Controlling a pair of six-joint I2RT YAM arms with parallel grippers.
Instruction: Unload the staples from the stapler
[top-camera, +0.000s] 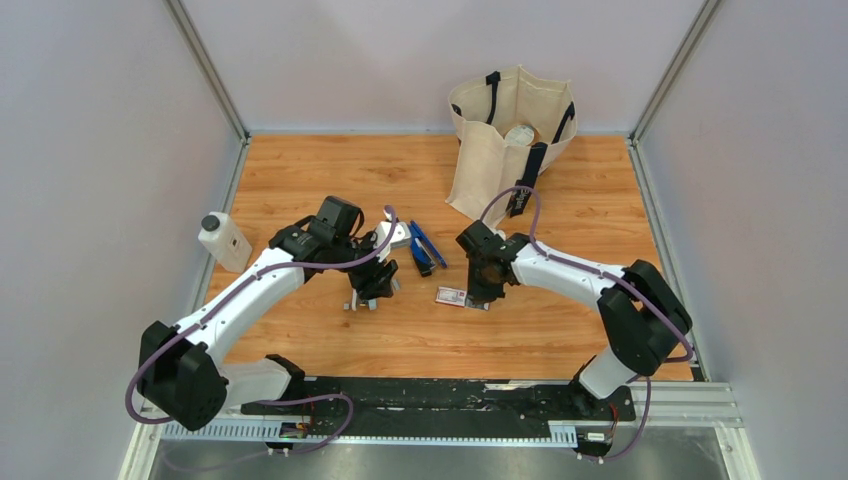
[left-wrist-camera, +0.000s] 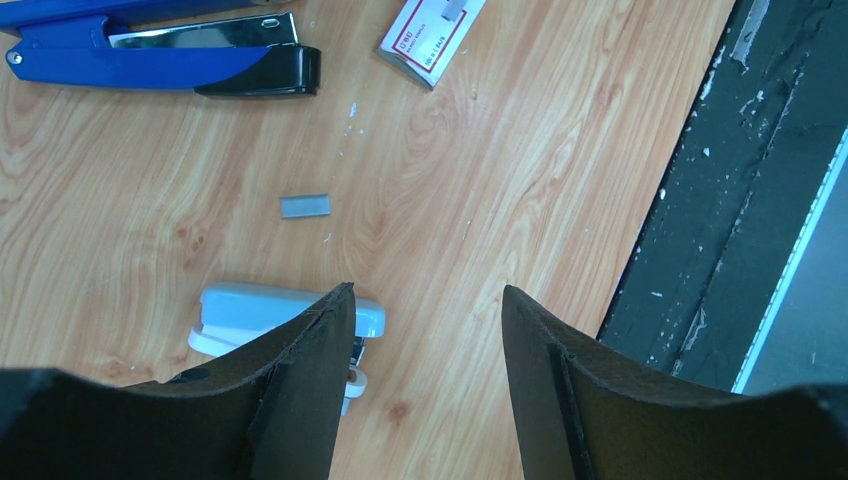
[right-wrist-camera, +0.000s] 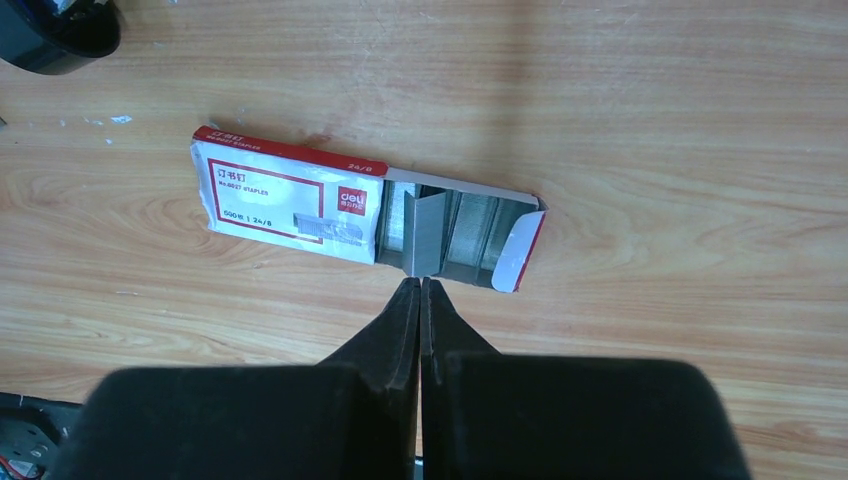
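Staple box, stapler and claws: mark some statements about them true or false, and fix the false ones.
1. The staple box is slid open, with staples showing inside. True.
2. The left claw is shut. False: its fingers stand wide apart.
3. A loose strip of staples lies on the table. True.
4. The right claw grips the blue stapler. False: the stapler lies on the table with neither claw touching it, and the right claw is shut at the staple box's edge.
5. The cloth bag lies flat. False: it stands upright at the table's far side.
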